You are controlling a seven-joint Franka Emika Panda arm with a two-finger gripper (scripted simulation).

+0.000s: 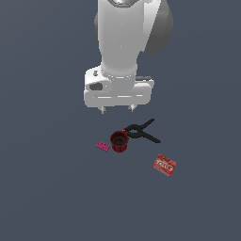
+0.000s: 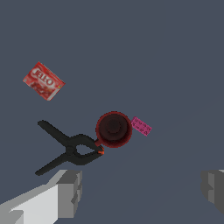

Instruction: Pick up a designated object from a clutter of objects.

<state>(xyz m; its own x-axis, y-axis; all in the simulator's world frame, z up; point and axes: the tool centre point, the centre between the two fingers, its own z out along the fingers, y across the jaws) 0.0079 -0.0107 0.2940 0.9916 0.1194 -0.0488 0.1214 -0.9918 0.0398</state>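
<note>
Gripper (image 1: 117,109) hangs above the grey floor (image 1: 47,188), fingers spread wide, nothing between them. In the exterior view only two short fingertips (image 1: 103,110) poke out under the white hand. The wrist view shows the gap better: one grey finger pad (image 2: 70,192) at one edge, the other at the far edge, bare floor between.

The clutter sits just ahead of and below the fingertips. Dark red cup (image 1: 119,141) stands upright, mouth up, the second nearest item to the gripper. Exterior view gives its side wall. Wrist view looks straight down into it (image 2: 113,129), showing a dark interior and red rim.

Black clamp (image 1: 142,131) lies flat with its handles splayed away from the cup. Wrist view shows an orange tip (image 2: 101,152) on its jaw end at the cup's rim, touching or nearly so. The exterior view shows that tip only as a small speck.

Tiny pink brick (image 1: 103,146) lies just beside the cup on the opposite side from the clamp. Wrist view shows a narrow gap between brick (image 2: 141,126) and cup.

Red box (image 1: 164,165) lies flat on the floor, well apart from the other three and farthest from the gripper, off toward the exterior view's right. The gripper is not over it. White lettering is a blur in the exterior view. In the wrist view (image 2: 43,81) it reads as large white capitals, rotated with the box.
</note>
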